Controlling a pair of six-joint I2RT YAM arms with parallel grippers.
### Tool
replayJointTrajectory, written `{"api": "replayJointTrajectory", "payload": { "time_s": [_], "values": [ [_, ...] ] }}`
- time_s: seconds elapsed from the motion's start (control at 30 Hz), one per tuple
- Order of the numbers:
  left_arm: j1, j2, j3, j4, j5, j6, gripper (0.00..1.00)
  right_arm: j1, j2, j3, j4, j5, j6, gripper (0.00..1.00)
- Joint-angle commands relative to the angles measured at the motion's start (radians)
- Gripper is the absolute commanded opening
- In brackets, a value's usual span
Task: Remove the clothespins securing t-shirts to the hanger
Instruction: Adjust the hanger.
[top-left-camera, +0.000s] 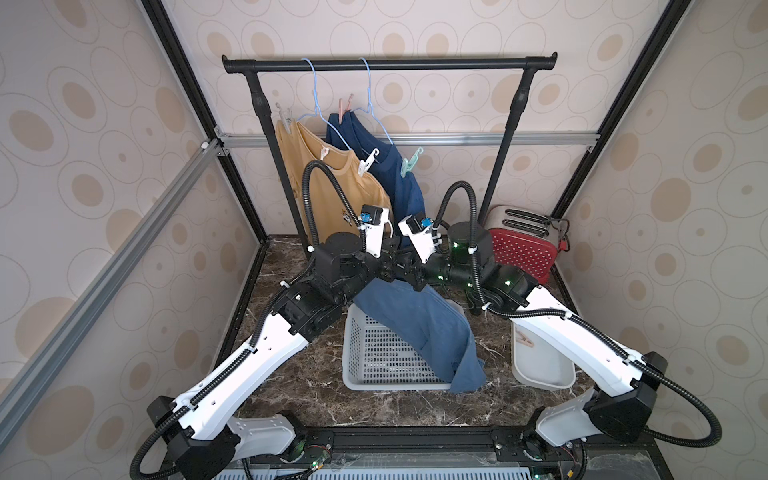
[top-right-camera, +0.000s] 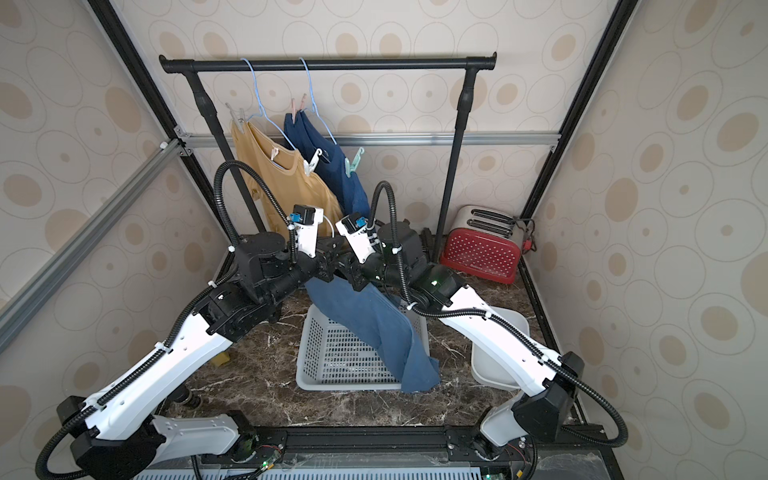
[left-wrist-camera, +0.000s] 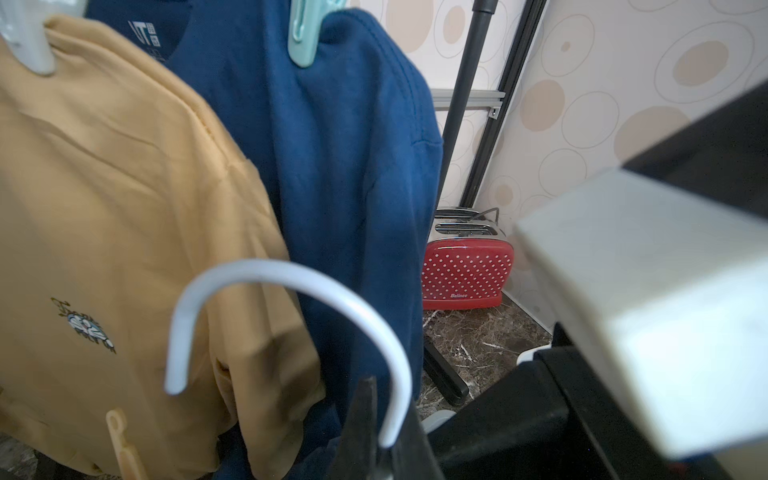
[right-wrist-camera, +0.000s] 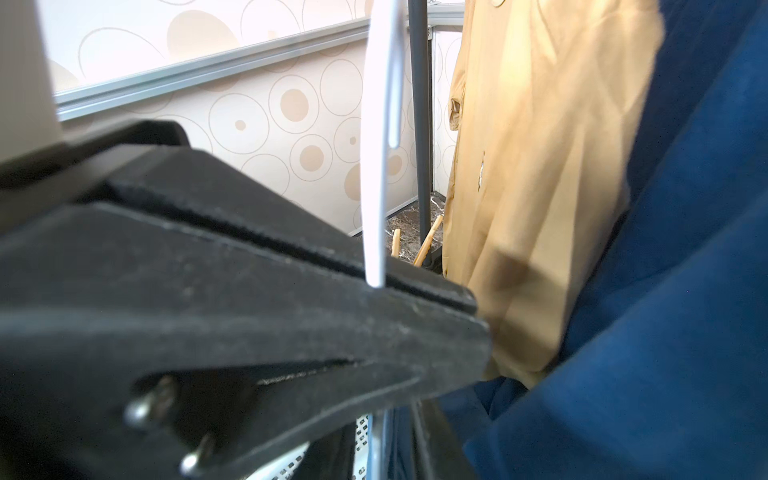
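Clothespins (top-right-camera: 352, 164) fasten two of the t-shirts (top-right-camera: 291, 183) to thin blue hangers (top-left-camera: 316, 109) on the black rail (top-left-camera: 415, 64) at the rear. Mustard yellow shirt (top-left-camera: 332, 187): a pale grey clothespin (top-left-camera: 284, 115) at the far shoulder, a small pale pink clothespin (top-left-camera: 323, 153) at the collar, and a white hook-tipped clothespin (top-left-camera: 368, 161) at the near shoulder. Dark blue shirt (top-left-camera: 401, 187), just beside it: a pink clothespin (top-left-camera: 345, 109) at the far shoulder and a teal clothespin (top-left-camera: 410, 163) at the near shoulder. The third, medium blue shirt (top-left-camera: 419, 328) hangs below the two grippers, which meet over mid-table. Its lower part drapes over the rim of the white mesh basket (top-left-camera: 395, 384). Left gripper (left-wrist-camera: 382, 428): closed on the white hanger hook (left-wrist-camera: 291, 278), which rises from between its fingers in the left wrist view. Right gripper (top-left-camera: 407, 266): just beside the left one. The views do not show whether its jaws are open or closed, nor whether it holds anything. One peach clothespin (top-left-camera: 524, 341) lies in the white bin (top-left-camera: 540, 376) under the right forearm. One orange-yellow clothespin is clipped to the medium blue shirt. A red dotted toaster (top-left-camera: 521, 249) stands in the rear corner on the right.
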Motion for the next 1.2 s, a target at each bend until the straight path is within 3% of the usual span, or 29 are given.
{"api": "replayJointTrajectory", "payload": {
  "time_s": [0.0,0.17,0.37,0.43,0.63,0.87,1.07,1.17],
  "values": [
    [0.004,-0.02,0.037,0.023,0.0,-0.032,0.04,0.004,0.012,0.014,0.046,-0.018,0.009,0.24],
    [0.005,-0.021,0.036,0.024,0.002,-0.036,0.07,0.004,0.013,0.005,0.07,-0.014,0.016,0.14],
    [0.005,-0.031,0.022,0.025,-0.017,-0.028,0.4,0.004,0.004,-0.002,0.067,-0.016,0.014,0.0],
    [0.005,-0.035,0.018,0.025,-0.022,-0.025,0.53,0.005,-0.005,-0.013,0.066,-0.015,0.011,0.0],
    [0.009,-0.071,0.012,-0.042,-0.042,0.033,0.77,0.002,-0.027,-0.022,0.047,-0.01,-0.018,0.0],
    [0.078,-0.201,-0.035,-0.192,-0.071,0.18,0.92,-0.013,-0.06,-0.008,-0.029,-0.022,-0.088,0.0],
    [0.247,-0.228,-0.004,-0.322,-0.033,0.11,0.93,-0.022,-0.08,0.004,-0.081,-0.076,-0.189,0.0],
    [0.329,-0.176,0.082,-0.466,0.052,0.077,0.94,-0.021,-0.078,0.023,-0.144,-0.11,-0.344,0.0]
  ]
}}
